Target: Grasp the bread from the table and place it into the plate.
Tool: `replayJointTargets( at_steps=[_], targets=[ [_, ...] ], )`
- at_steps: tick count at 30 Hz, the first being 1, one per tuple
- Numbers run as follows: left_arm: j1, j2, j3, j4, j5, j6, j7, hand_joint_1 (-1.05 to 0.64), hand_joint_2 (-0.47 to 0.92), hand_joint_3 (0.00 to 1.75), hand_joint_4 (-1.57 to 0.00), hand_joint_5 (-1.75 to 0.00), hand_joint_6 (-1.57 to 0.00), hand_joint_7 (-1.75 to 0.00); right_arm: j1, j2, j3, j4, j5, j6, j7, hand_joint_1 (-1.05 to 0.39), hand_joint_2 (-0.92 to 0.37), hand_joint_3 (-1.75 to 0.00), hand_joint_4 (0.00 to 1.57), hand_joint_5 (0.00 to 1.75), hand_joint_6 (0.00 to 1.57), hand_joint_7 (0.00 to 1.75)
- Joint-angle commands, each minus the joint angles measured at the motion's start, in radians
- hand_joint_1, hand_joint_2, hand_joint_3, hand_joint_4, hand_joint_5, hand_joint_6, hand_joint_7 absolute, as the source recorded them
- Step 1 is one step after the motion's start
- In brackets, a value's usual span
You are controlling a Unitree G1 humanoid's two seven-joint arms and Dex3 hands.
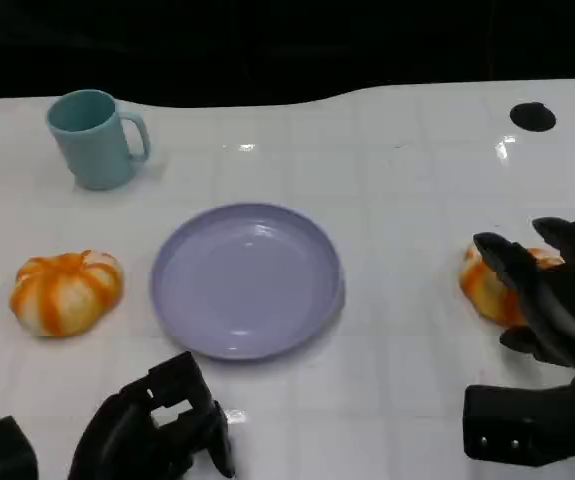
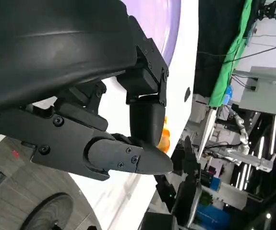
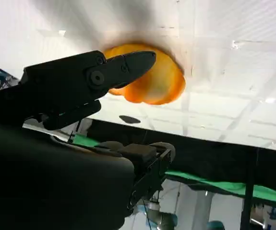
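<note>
Right now the reach is in hand: the right hand (image 1: 545, 290) hovers over the orange-and-white bread roll (image 1: 489, 285) at the right of the white table (image 1: 397, 180), fingers spread around it but not yet closed on it. A second, similar roll (image 1: 65, 291) lies at the left. The lavender plate (image 1: 246, 280) sits between them, and a teal mug (image 1: 95, 138) stands far left. The left hand (image 1: 157, 425) hovers near the front edge, fingers curled in on nothing. Next, I judge, the right fingers must close, lift and carry left to the plate.

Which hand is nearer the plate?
Left. The left hand is just in front of the plate, by its near rim; the right hand is off to the plate's right, at a bread.
</note>
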Motion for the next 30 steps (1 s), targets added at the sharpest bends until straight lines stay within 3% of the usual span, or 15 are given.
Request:
replayJointTargets(
  at_steps=[1, 10, 24, 29, 30],
  targets=[
    [0.003, 0.015, 0.006, -0.005, 0.002, -0.008, 0.001, -0.64, 0.92, 0.22, -0.8, -1.75, -0.7, -1.57, -0.045, -0.007, 0.026, 0.075, 0.021, 0.003, -0.021, -0.58, -0.9, 0.0, 0.0, 0.42, 0.24, 0.0],
    [0.011, 0.013, 0.004, -0.014, 0.002, -0.007, 0.004, -0.64, 0.92, 0.22, -0.81, -1.75, -0.7, -1.58, -0.152, 0.018, 0.094, 0.275, 0.031, 0.033, -0.083, -0.61, -0.89, 0.0, 0.03, 0.42, 0.25, 0.0],
    [0.009, 0.013, 0.007, -0.013, -0.004, 0.001, 0.002, -0.64, 0.92, 0.21, -0.81, -1.75, -0.69, -1.59, -0.283, 0.049, 0.163, 0.527, 0.101, 0.013, -0.147, -0.66, -0.82, 0.0, 0.1, 0.35, 0.29, 0.01],
    [0.008, 0.012, 0.007, -0.009, -0.002, -0.006, 0.002, -0.63, 0.92, 0.22, -0.81, -1.75, -0.7, -1.59, -0.328, 0.068, 0.182, 0.61, 0.135, -0.004, -0.137, -0.62, -0.82, 0.0, 0.23, 0.24, 0.33, 0.01],
    [0.007, 0.012, 0.007, -0.008, -0.002, -0.006, 0.0, -0.63, 0.92, 0.22, -0.81, -1.75, -0.69, -1.58, -0.336, 0.072, 0.184, 0.627, 0.142, -0.011, -0.14, -0.57, -0.83, 0.0, 0.33, 0.2, 0.38, 0.02]
  ],
)
